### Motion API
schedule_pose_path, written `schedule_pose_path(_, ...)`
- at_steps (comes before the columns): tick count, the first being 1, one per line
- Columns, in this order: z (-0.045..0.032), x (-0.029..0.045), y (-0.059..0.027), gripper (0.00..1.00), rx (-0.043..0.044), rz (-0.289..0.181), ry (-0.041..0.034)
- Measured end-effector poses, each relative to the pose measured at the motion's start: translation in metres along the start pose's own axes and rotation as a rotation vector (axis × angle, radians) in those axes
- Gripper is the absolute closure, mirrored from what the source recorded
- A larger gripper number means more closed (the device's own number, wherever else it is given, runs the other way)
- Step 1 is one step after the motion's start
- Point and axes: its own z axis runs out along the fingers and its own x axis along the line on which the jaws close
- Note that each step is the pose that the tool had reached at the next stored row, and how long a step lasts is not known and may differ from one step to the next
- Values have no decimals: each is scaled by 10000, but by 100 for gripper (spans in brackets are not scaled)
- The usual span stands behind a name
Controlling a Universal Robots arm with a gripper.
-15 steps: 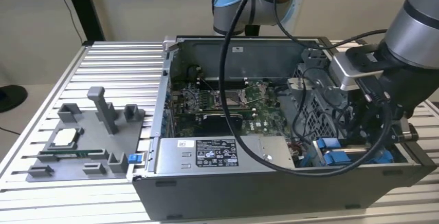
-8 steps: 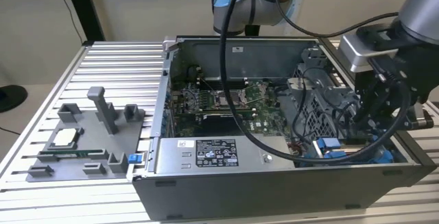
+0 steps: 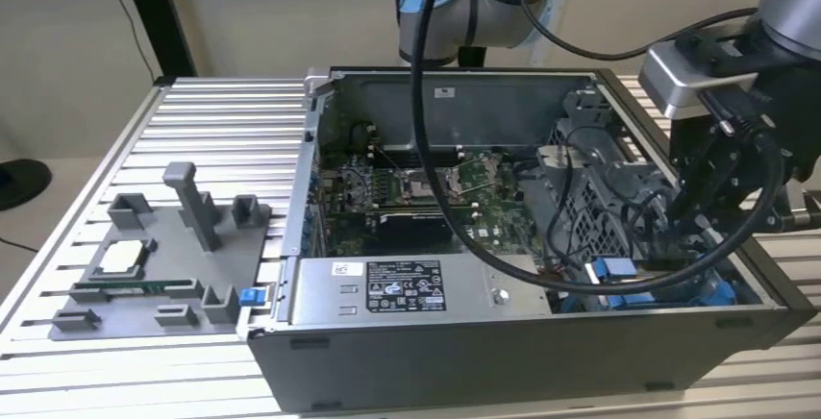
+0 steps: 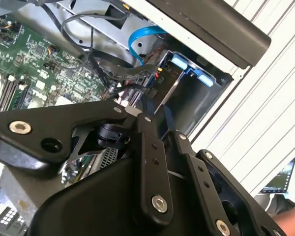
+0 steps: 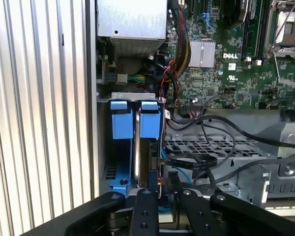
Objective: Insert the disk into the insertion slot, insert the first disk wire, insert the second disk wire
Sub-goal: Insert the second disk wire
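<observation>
The disk [image 5: 143,162] stands edge-on inside the insertion slot [image 5: 132,96], a grey bay in the case corner, with two bright blue tabs [image 5: 150,120] at its end. The same blue pieces [image 3: 613,270] show in the exterior view, at the case's front corner on that view's right. My gripper [image 5: 163,189] is right at the disk's end, its black fingers [image 5: 143,211] open and holding nothing. The gripper [image 3: 674,236] reaches down among cables inside the case.
A grey power supply box [image 3: 410,289] fills the case front, with the green motherboard [image 3: 410,188] behind it. A perforated metal cage [image 5: 201,147] and a tangle of black cables [image 5: 206,123] lie beside the bay. A grey fixture [image 3: 154,265] sits on the slatted table.
</observation>
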Motion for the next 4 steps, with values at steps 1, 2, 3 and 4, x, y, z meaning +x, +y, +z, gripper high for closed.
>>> schedule_pose_path(1,0,0,0,0,1,-1,0)
schedule_pose_path(2,0,0,0,0,1,-1,0)
schedule_pose_path(3,0,0,0,0,1,-1,0)
schedule_pose_path(4,0,0,0,0,2,-1,0)
